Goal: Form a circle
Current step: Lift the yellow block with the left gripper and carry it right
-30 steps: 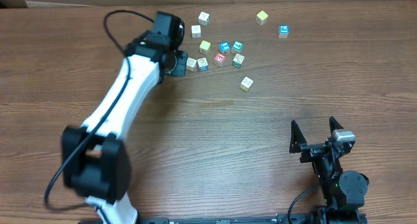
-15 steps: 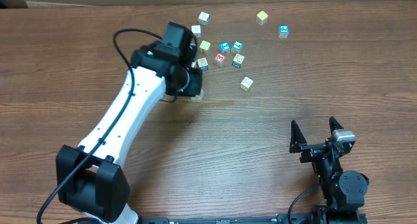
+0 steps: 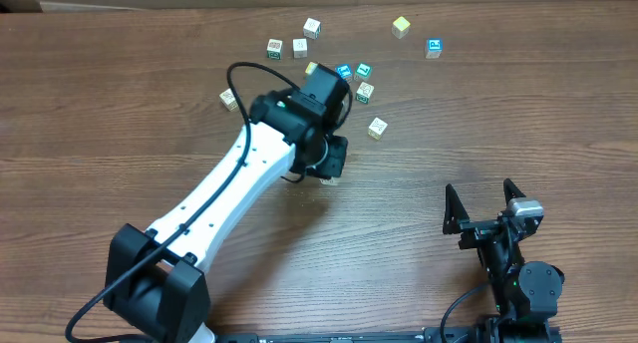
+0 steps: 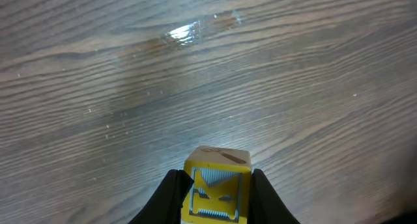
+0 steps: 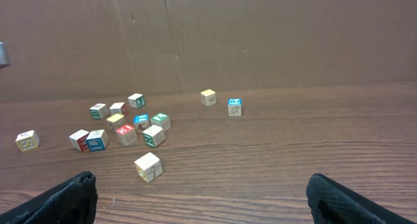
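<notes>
Left gripper (image 3: 330, 170) at mid-frame of the overhead view, clenched on a yellow letter cube (image 4: 215, 193). The circle (image 3: 364, 89) close by, up and to the right of it, toward top centre, partly hidden under the arm. Right gripper (image 3: 479, 195) at lower right, spread wide, empty, well apart from the circle. Loose cubes (image 3: 401, 26) scattered along the top of the desk (image 3: 498, 114).

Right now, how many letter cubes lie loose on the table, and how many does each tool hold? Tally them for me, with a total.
Loose cubes on the table: 14
Held cube in the left tool: 1
Cubes in the open right tool: 0
Total: 15 cubes
</notes>
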`<state>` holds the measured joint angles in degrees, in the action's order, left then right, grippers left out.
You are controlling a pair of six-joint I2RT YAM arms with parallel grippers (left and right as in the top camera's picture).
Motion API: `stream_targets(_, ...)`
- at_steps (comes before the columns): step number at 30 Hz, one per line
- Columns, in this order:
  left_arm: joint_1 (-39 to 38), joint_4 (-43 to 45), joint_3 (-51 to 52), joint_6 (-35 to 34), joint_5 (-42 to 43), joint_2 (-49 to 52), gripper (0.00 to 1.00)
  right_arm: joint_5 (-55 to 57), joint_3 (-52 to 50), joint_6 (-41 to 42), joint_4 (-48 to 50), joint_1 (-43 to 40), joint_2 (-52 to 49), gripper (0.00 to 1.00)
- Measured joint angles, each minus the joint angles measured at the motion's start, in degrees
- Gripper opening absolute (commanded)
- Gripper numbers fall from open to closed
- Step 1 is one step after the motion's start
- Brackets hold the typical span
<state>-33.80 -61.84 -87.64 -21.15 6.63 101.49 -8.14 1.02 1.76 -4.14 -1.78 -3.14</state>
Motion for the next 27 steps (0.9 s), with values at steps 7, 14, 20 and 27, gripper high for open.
stream_targets(7, -3.3, -0.3, 0.7, -3.3, -5.8, 0.0, 0.04, 0.0, 0.0, 0.0, 0.0, 0.0, 0.0, 1.00)
stream_targets(14, -3.6, -0.4, 0.9, -4.3, -9.1, 0.0, 0.04, 0.0, 0.0, 0.0, 0.0, 0.0, 0.0, 1.00)
stream_targets(20, -3.6, -0.6, 0.9, -4.3, -9.6, 0.4, 0.04, 0.0, 0.0, 0.0, 0.0, 0.0, 0.0, 1.00)
stream_targets(27, -3.6, -0.8, 1.0, -4.3, -9.7, 4.8, 0.04, 0.0, 0.0, 0.0, 0.0, 0.0, 0.0, 1.00)
